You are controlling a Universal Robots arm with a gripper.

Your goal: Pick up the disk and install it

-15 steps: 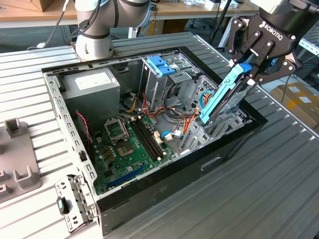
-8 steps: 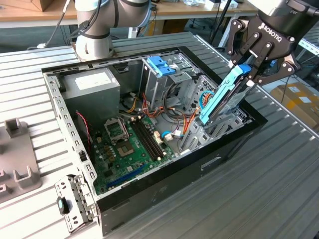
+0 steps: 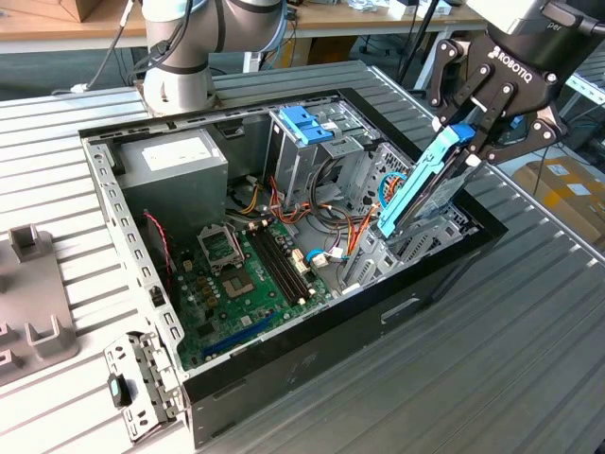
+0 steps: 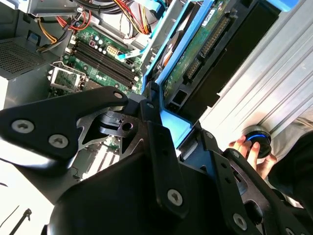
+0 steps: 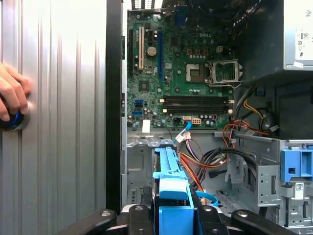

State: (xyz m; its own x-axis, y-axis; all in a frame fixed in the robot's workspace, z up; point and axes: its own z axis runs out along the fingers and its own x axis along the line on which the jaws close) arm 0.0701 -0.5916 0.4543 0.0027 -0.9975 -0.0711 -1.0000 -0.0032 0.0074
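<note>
The jaws clench the disk [image 3: 416,184], tilted over the open computer case [image 3: 312,364] on the ribbed grey worktop [image 3: 529,322]; wooden desks [image 3: 38,36] stand behind, a cardboard box [image 3: 567,189] beside.

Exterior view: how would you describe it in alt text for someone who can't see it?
A black end effector grips the disk by its blue upper end, holding it tilted with its lower end inside an open computer case. The green motherboard lies exposed inside.
</note>
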